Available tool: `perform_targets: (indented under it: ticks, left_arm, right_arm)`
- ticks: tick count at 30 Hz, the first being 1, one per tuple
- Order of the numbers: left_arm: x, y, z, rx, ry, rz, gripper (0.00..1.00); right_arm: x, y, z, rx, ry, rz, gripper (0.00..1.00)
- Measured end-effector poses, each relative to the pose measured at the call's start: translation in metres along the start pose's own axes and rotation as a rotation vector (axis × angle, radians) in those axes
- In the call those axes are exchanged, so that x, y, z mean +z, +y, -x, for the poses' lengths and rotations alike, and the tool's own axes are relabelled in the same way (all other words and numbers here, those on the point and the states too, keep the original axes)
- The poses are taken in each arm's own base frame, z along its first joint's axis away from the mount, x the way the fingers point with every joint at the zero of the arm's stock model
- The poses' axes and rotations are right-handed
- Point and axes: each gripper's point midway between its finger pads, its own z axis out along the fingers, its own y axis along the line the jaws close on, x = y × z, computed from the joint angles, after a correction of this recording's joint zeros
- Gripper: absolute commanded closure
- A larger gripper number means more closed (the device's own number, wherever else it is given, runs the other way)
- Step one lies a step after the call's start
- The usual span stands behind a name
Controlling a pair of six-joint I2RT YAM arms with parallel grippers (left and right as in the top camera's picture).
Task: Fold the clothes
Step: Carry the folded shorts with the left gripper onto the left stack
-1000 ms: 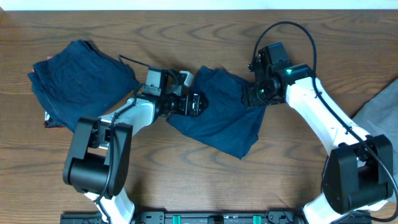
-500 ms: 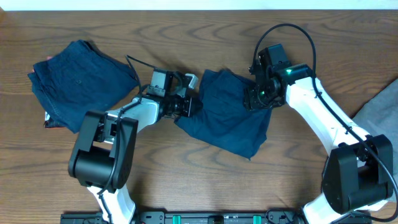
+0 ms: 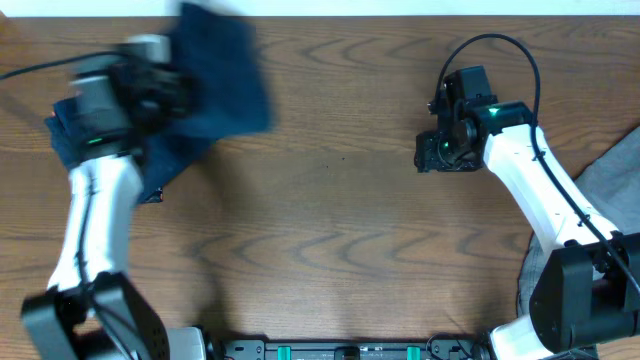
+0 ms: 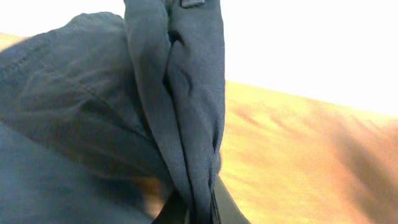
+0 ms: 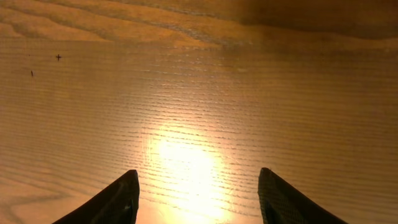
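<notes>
One pair of navy shorts (image 3: 215,75) is pinched tight in my left claw (image 4: 191,210) at far left; right claw (image 5: 198,193) hangs partly open, empty, over the table (image 3: 330,200).

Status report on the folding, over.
Left gripper shut on navy shorts, lifted by the folded pile. Right gripper open, empty, above the table. Grey garment at right edge, out of the path.

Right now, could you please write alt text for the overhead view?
The motion-blurred left gripper holds dark navy-blue cloth shorts at the top-left of the wooden table, over a pile of folded navy shorts. The right gripper hangs empty at centre-right; a plain grey garment lies at the right edge.
</notes>
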Motion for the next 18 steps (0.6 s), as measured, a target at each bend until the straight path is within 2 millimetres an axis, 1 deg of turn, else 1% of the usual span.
perform_targets:
  ticks: [1, 2, 3, 5, 6, 8, 10, 12, 13, 14, 15, 18]
  left_arm:
    - [-0.012, 0.02, 0.009, -0.016, -0.029, 0.051, 0.94]
    - [-0.023, 0.04, 0.014, -0.039, -0.046, 0.105, 0.94]
    - [-0.034, 0.062, 0.014, -0.07, -0.05, 0.16, 0.94]
    - [-0.051, 0.098, 0.003, -0.141, -0.028, 0.258, 0.94]
    - [-0.06, 0.117, -0.005, -0.183, -0.013, 0.309, 0.94]
    - [-0.07, 0.145, -0.018, -0.242, 0.009, 0.377, 0.94]
    - [-0.074, 0.163, -0.028, -0.283, 0.026, 0.412, 0.94]
    - [-0.074, 0.175, -0.04, -0.325, 0.05, 0.433, 0.94]
    - [-0.074, 0.177, -0.043, -0.339, 0.059, 0.439, 0.76]
    - [-0.073, 0.18, -0.048, -0.353, 0.069, 0.445, 0.34]
    - [-0.073, 0.181, -0.05, -0.36, 0.076, 0.449, 0.02]
    - [-0.073, 0.182, -0.05, -0.367, 0.072, 0.452, 0.02]
  right_arm:
    - [0.0, 0.0, 0.0, 0.001, 0.0, 0.0, 0.4]
    - [0.0, 0.0, 0.0, 0.001, 0.0, 0.0, 0.4]
    - [0.0, 0.0, 0.0, 0.001, 0.0, 0.0, 0.4]
    - [0.0, 0.0, 0.0, 0.001, 0.0, -0.001, 0.4]
    - [0.0, 0.0, 0.0, 0.001, 0.0, 0.0, 0.4]
    - [0.0, 0.0, 0.0, 0.001, -0.001, 0.0, 0.4]
    - [0.0, 0.0, 0.0, 0.001, -0.001, 0.0, 0.4]
    - [0.0, 0.0, 0.0, 0.001, -0.001, 0.0, 0.4]
    - [0.0, 0.0, 0.0, 0.001, -0.001, 0.0, 0.4]
    - [0.0, 0.0, 0.0, 0.001, 0.0, 0.0, 0.4]
    - [0.0, 0.0, 0.0, 0.001, 0.0, 0.0, 0.39]
    - [0.0, 0.0, 0.0, 0.001, 0.0, 0.0, 0.38]
